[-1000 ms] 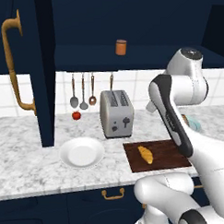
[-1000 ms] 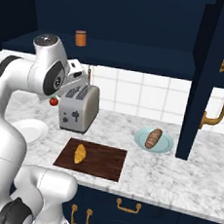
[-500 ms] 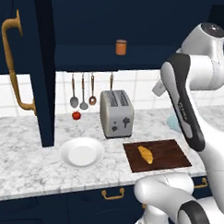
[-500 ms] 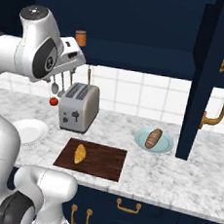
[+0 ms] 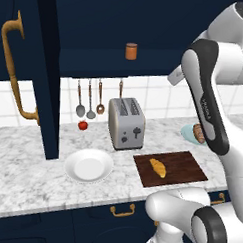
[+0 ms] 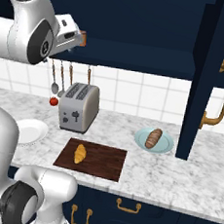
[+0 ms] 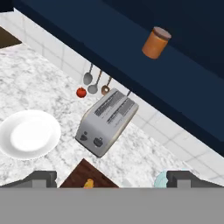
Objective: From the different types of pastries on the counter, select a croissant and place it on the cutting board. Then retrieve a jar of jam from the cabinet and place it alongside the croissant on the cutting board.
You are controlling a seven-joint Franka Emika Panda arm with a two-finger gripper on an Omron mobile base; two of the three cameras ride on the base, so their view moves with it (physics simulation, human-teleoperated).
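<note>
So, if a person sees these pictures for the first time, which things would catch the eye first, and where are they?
The big white robot arm rises high at the right of the left base view. Below it a golden croissant lies on the dark cutting board on the marbled counter, beside a silver toaster and a white plate. A small orange-brown jar of jam stands alone in the open navy cabinet above.

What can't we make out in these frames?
- Bun: left base view, mostly behind the forearm.
- Jar of jam: right base view, mostly behind the hand.
- Cutting board and croissant: hand view, cut off at the bottom.
- White plate: right base view, partly behind the robot's body.
</note>
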